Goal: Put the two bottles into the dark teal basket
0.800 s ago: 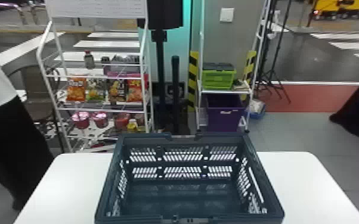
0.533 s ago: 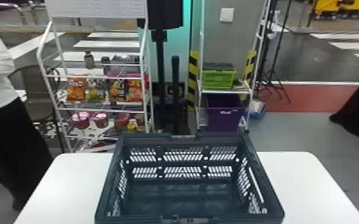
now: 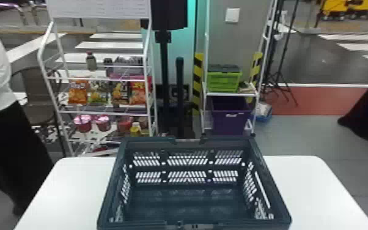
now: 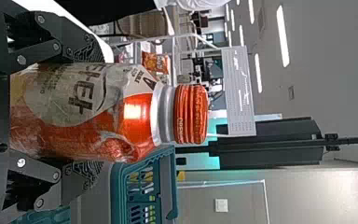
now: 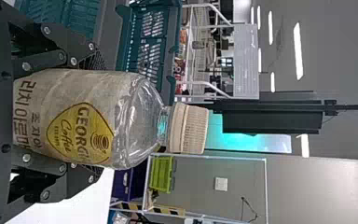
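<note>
Basket [image 3: 229, 142] stands open side up on our white table [image 3: 70, 189]. We grasp the red-capped bottle [image 4: 135, 112] in our left claw [image 4: 93, 112] and the cream-capped bottle [image 5: 135, 116] (clear around its shoulders) in our right claw [image 5: 98, 116], both near the basket.

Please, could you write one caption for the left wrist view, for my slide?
The left gripper holds an orange-capped bottle upright, with the dark teal basket beyond it.

Shop-like indoor space | snack bags [image 3: 78, 91] and pink-topped cups [image 3: 83, 124] are shelved on white wire rack [image 3: 48, 79] beyond table [image 3: 55, 189]
</note>
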You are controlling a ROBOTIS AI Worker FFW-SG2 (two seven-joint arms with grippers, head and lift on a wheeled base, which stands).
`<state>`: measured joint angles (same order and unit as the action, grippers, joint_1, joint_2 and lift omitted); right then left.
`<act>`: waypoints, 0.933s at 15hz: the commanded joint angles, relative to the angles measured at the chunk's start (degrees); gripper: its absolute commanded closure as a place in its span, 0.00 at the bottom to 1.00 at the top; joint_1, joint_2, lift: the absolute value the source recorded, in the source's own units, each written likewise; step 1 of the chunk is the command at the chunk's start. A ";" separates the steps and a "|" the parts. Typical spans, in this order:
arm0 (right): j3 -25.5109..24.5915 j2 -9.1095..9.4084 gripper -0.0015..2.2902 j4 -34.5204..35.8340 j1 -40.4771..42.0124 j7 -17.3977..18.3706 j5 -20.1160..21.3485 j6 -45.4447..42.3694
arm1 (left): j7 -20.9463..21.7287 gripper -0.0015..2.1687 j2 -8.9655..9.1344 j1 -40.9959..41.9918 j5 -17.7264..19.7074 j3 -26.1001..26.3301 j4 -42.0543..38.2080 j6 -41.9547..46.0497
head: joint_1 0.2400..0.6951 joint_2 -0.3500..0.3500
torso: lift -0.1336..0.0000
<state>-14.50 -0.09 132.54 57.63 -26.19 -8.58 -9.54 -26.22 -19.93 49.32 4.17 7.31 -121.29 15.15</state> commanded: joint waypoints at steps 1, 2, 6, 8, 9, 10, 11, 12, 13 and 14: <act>0.00 0.14 0.97 2.81 -1.81 0.00 -0.03 3.00 | 0.11 0.91 -0.28 -0.01 -0.48 -0.02 0.36 0.36 | 0.57 0.50 | 1.00; 0.08 0.14 0.97 4.22 -2.78 0.00 0.05 5.11 | -0.15 0.91 -0.63 -0.10 -0.48 -0.02 0.53 0.36 | 0.57 0.50 | 1.00; 1.40 0.14 0.97 11.16 -8.06 0.00 1.81 15.83 | -0.06 0.91 -2.13 0.16 1.72 -0.20 0.71 1.24 | 0.57 0.50 | 1.00; 4.13 0.14 0.97 11.34 -11.92 -0.17 4.71 18.47 | -0.59 0.91 -2.65 0.69 1.54 -0.11 0.71 2.29 | 0.57 0.50 | 1.00; 5.53 0.14 0.97 10.99 -15.00 -0.70 7.00 20.40 | -0.76 0.91 -2.83 1.13 1.28 -0.11 0.97 4.58 | 0.57 0.50 | 1.00; 7.56 0.14 0.97 10.37 -17.90 -0.70 9.19 23.22 | -0.94 0.91 -3.53 1.31 1.02 0.07 0.97 4.75 | 0.57 0.50 | 1.00; 9.05 0.14 0.97 9.67 -19.83 -0.70 11.30 24.45 | -0.94 0.91 -3.71 1.31 1.02 -0.02 1.15 4.58 | 0.57 0.50 | 1.00; 11.42 0.14 0.97 8.70 -22.21 -0.70 14.91 26.91 | -1.03 0.91 -3.62 1.13 1.02 -0.02 1.59 4.75 | 0.57 0.50 | 1.00; 13.18 0.14 0.97 7.38 -26.42 -0.53 17.02 31.30 | -1.38 0.91 -3.71 0.34 1.37 -0.02 2.11 3.70 | 0.57 0.50 | 1.00; 13.44 0.14 0.97 4.92 -30.38 -0.53 17.19 34.99 | -1.38 0.91 -3.89 0.25 1.37 -0.02 2.11 3.17 | 0.57 0.50 | 1.00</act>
<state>-2.35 -0.09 140.18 32.58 -26.79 7.05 20.30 -27.55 -23.61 50.00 5.37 7.30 -119.46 19.23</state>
